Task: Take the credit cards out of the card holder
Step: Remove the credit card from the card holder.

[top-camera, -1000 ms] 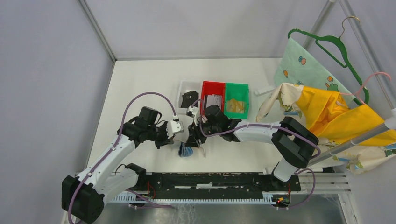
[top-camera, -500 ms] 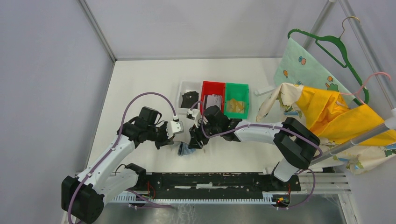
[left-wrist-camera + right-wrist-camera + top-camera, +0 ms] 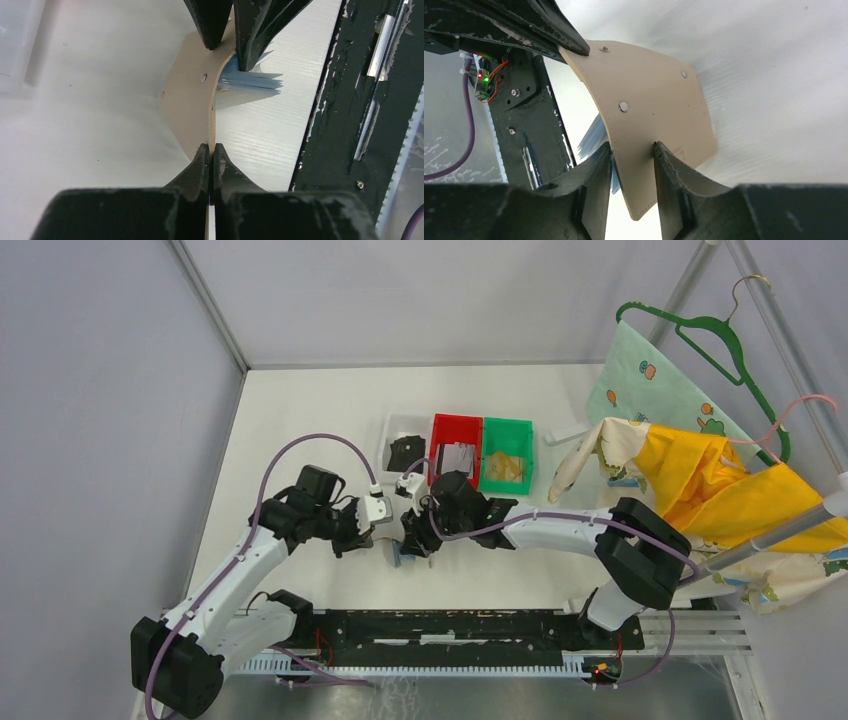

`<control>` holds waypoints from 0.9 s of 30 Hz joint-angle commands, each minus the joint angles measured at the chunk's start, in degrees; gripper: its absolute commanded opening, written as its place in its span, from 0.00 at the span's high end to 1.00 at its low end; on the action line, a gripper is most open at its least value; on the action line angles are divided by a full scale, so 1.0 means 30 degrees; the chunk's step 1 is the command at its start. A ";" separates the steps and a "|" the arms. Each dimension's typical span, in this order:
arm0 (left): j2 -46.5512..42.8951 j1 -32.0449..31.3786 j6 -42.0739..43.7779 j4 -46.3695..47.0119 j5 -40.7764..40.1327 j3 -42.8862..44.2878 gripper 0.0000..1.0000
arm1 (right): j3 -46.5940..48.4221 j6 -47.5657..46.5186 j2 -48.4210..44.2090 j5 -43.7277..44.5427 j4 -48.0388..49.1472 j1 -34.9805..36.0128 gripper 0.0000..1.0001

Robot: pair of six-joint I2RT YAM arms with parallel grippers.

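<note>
Your left hand (image 3: 209,148) pinches the card holder (image 3: 192,95) edge. Right hand (image 3: 631,152) brackets the opposite flap, grip unclear. No credit cards seen leaving; extraction likely remains.

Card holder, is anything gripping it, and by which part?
Left gripper is shut on one edge of the card holder, its tan flap. Right gripper straddles the opposite edge; whether it clamps cannot be told.

Top camera is looking down from behind; wrist cameras are facing each other close-up — sharing the card holder (image 3: 190,105).
</note>
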 commanded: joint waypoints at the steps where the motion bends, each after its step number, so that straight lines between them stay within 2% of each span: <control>1: -0.0255 -0.0032 0.0332 -0.0339 0.1336 0.0810 0.98 | 0.0550 0.0425 0.0282 0.0058 0.1160 0.0220 0.63; 5: -0.0437 -0.0033 0.0930 -0.0693 0.1446 0.0703 0.98 | 0.0739 0.0468 0.0488 0.0844 0.0733 0.0233 0.75; 10: -0.0702 -0.0030 0.1843 -0.0986 0.1480 0.0473 0.98 | 0.0546 0.0449 0.0223 0.1240 0.0650 0.0235 0.95; 11: -0.0742 -0.0015 0.2021 -0.0946 0.1347 0.0426 0.95 | 0.0385 0.0573 0.0096 0.0949 0.0887 0.0235 0.98; 12: -0.0806 -0.0010 0.2029 -0.0754 0.1148 0.0376 0.86 | 0.0274 0.0762 0.0043 0.0489 0.1207 0.0235 1.00; 13: -0.0916 -0.0024 0.1927 -0.0521 0.0959 0.0296 0.74 | 0.0099 0.1006 -0.0037 -0.0333 0.1699 0.0207 1.00; 16: -0.1392 -0.0013 0.1838 0.0168 0.0613 0.0011 0.63 | -0.0063 0.2178 0.0182 -0.2204 0.2664 0.0179 1.00; 18: -0.1829 -0.0020 0.1642 0.0803 0.0426 -0.0393 0.47 | 0.0173 0.2899 0.0383 -0.2842 0.2496 0.0158 1.00; 19: -0.2040 -0.0018 0.1648 0.1028 0.0367 -0.0627 0.43 | 0.0347 0.3119 0.0424 -0.2941 0.2124 0.0169 1.00; 23: -0.2979 -0.0038 0.1261 0.2234 -0.0261 -0.1478 0.42 | 0.0471 0.3415 -0.0037 -0.3775 0.1508 0.0175 1.00; 27: -0.3573 -0.0018 0.1227 0.3024 -0.1483 -0.1828 0.46 | 0.0015 0.3125 -0.0503 -0.5051 0.1565 0.0038 1.00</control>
